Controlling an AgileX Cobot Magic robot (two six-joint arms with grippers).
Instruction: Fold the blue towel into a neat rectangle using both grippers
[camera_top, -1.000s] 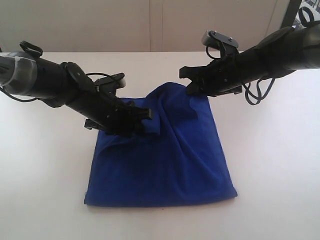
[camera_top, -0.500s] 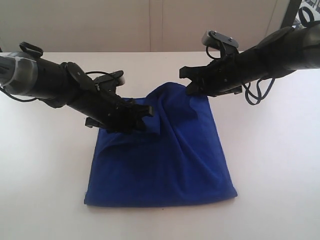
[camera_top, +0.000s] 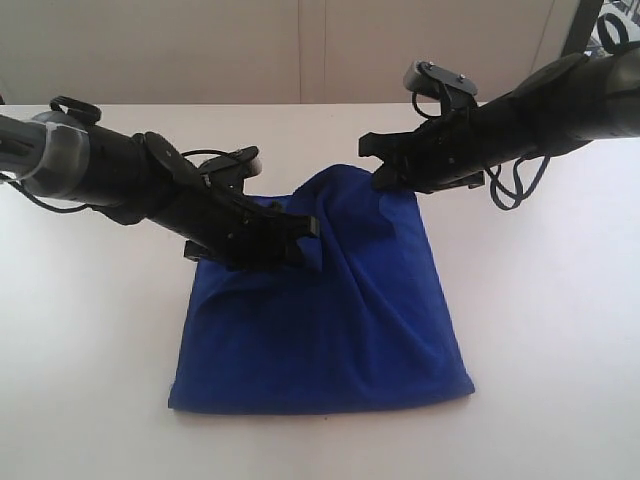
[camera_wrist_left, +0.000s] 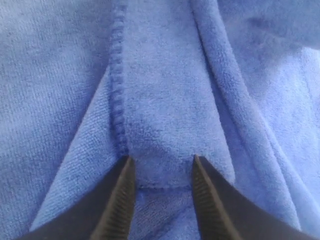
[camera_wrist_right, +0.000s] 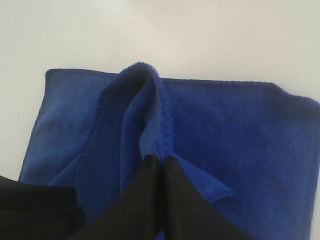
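Lab-like setup: plain white table, bare wall

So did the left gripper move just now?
Yes. In the exterior view the left gripper has slid a little to the right over the blue towel, closer to the line of the vertical wall seam, which stays put.

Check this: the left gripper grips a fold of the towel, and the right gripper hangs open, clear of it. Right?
No. The right gripper is shut on a raised fold of the towel, not open and clear; the right wrist view shows it. The left gripper is part open, not gripping a fold.
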